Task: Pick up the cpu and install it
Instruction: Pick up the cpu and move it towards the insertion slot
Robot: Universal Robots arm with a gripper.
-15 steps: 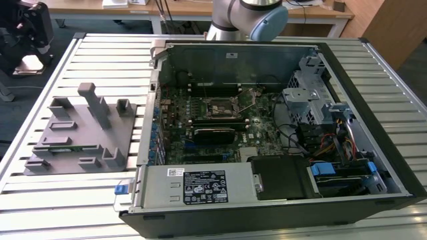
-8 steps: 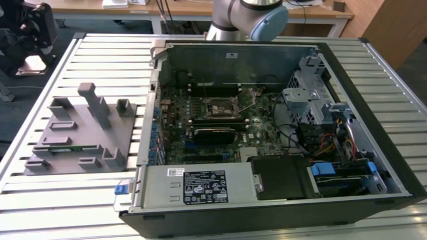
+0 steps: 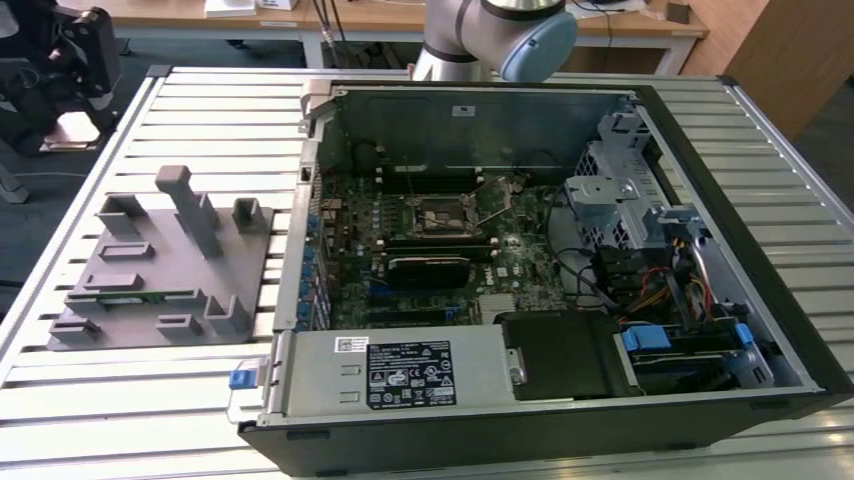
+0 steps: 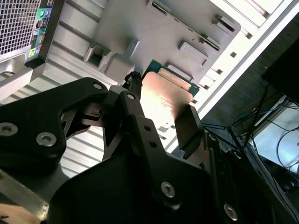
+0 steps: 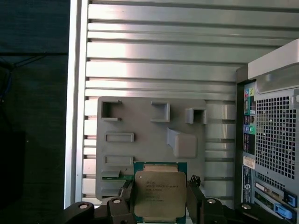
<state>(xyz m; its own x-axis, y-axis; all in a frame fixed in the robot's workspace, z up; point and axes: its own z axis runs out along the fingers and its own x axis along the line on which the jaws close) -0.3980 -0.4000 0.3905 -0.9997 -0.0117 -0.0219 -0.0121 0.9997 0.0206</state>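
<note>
Gripper (image 4: pixel 161 116) fingers (image 5: pixel 127 198) pinch the cpu (image 5: pixel 159 196) by two opposite edges, its metal top visible in both wrist views. The cpu is held clear above the grey fixture tray (image 5: pixel 140 121). That tray lies on the slatted worktop (image 5: pixel 159 56), beside the open computer case (image 3: pixel 534 250).

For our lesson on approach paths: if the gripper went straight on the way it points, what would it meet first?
Probably the grey tray, lying beyond the gripper and the chip it holds; how far off is unclear.
</note>
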